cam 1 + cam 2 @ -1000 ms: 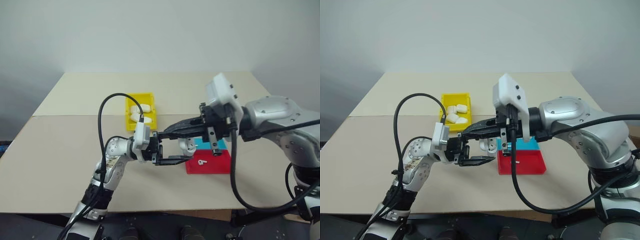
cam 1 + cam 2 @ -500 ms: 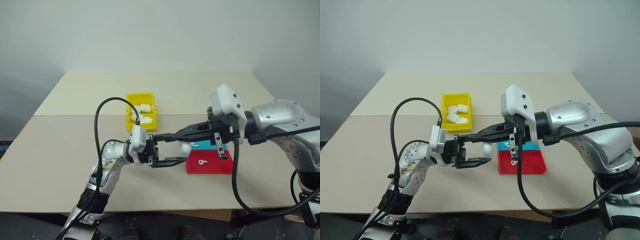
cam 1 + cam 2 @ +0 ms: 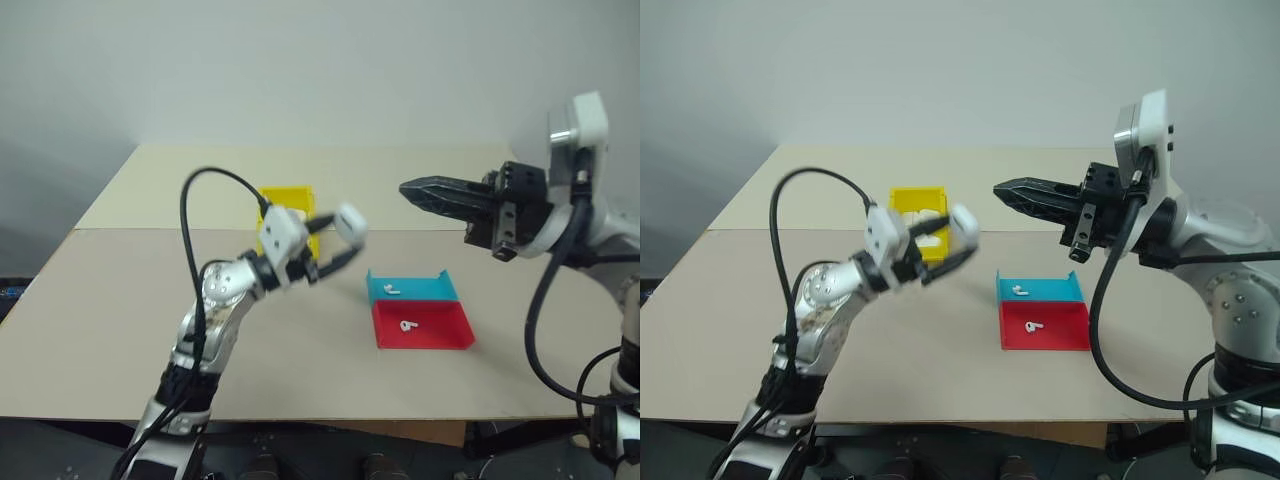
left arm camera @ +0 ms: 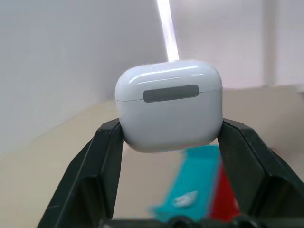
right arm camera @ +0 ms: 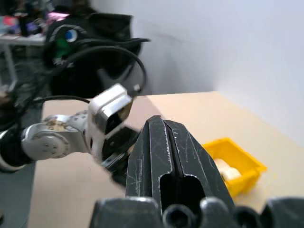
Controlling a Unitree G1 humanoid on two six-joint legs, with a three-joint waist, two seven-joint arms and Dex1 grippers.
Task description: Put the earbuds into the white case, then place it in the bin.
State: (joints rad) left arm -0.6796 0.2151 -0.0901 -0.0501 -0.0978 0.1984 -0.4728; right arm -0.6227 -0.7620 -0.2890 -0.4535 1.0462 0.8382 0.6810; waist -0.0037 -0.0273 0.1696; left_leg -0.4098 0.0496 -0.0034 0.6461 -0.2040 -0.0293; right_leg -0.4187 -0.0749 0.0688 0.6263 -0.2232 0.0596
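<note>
Beige tabletop (image 3: 120, 330) carries 2 earbuds (image 3: 405, 325) on the tray (image 3: 450, 338), seemingly awaiting casing. Left gripper (image 4: 168, 142) clamps the white case (image 4: 168, 104) aloft; right gripper (image 3: 415, 188) hangs closed, empty.

Both head eyes look forward and down across the table (image 3: 110, 300) (sharing nearly everything), while each wrist camera peers closely along its own fingers, both catching table and wall beyond.

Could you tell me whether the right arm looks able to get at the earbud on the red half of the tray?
Probably yes: the earbud lies uncovered, nothing stands between it and the shut right gripper raised above.
</note>
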